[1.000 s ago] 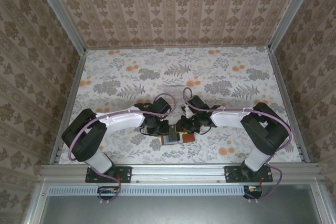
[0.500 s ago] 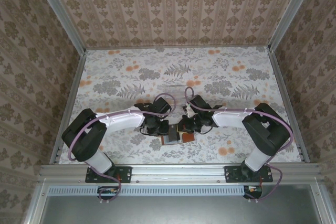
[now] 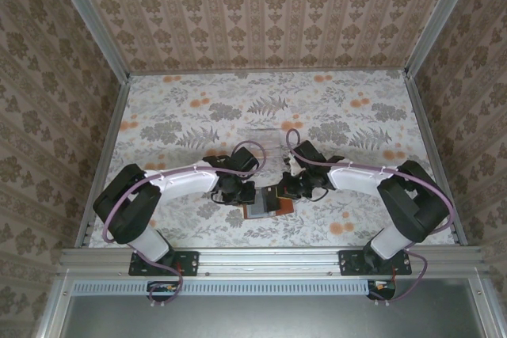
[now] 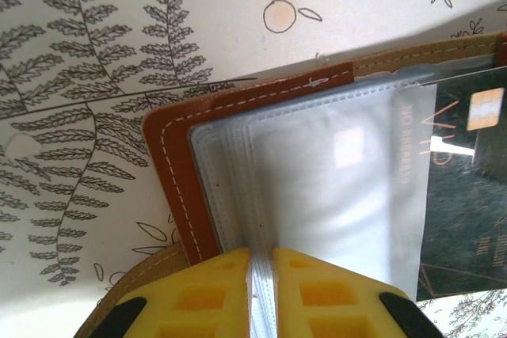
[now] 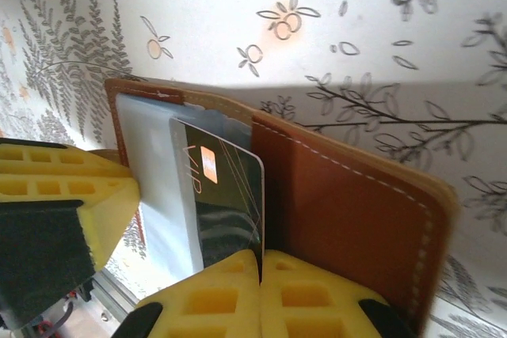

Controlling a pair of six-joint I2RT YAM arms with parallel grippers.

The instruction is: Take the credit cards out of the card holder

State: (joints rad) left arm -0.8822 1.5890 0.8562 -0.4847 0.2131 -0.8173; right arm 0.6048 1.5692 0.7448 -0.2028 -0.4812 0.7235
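left pincer (image 4: 261, 294): clamped on card holder (image 4: 178, 180) sleeves | right pincer (image 5: 260, 279): pinched shut on dark card (image 5: 226, 211)

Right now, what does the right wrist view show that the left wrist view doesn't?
Right wrist: the right gripper is shut on the lower edge of the dark credit card, next to the brown leather flap of the card holder. Left wrist: the left gripper pinches the stack of clear sleeves inside the holder's stitched rim. Both: the dark card with its orange chip, sticking out past the sleeves, on the floral table.
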